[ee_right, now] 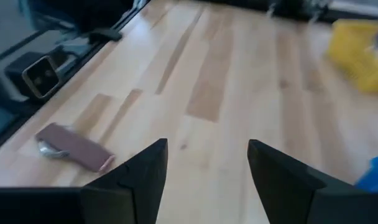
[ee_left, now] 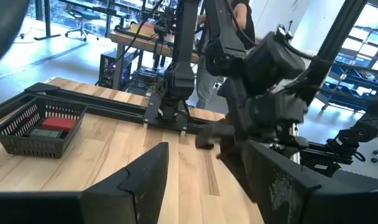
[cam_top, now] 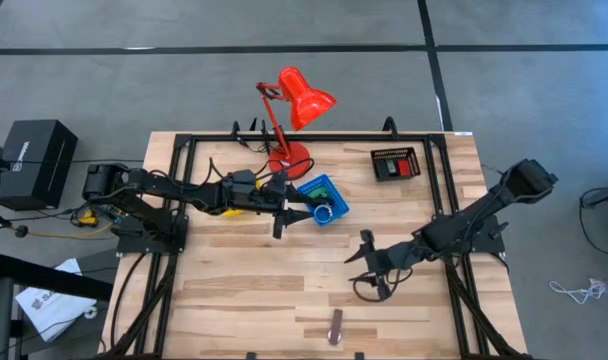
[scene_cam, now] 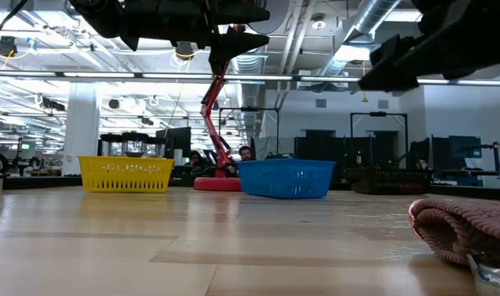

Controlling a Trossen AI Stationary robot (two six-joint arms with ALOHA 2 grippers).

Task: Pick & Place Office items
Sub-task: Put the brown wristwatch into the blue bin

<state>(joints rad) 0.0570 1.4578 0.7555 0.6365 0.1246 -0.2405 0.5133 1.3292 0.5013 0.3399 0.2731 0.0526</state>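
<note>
The brown-silver bar (cam_top: 335, 327) lies flat near the table's near edge; it also shows in the right wrist view (ee_right: 74, 149) and the low view (scene_cam: 464, 230). My right gripper (cam_top: 362, 255) (ee_right: 204, 180) hovers open and empty above bare wood, farther from the near edge than the bar. My left gripper (cam_top: 284, 220) (ee_left: 204, 186) is open and empty, raised just left of the blue mesh tray (cam_top: 322, 198), which holds small pieces, one of them ring-like. The black mesh tray (cam_top: 395, 163) (ee_left: 40, 127) holds a red block (ee_left: 58, 122) and a dark piece.
A red desk lamp (cam_top: 294, 100) stands at the far edge, its base (cam_top: 289, 160) behind the blue tray. The yellow mesh tray (scene_cam: 125, 173) is mostly hidden under my left arm in the high view. A black frame (cam_top: 184, 140) rims the table. Bare wood lies between the grippers and the near edge.
</note>
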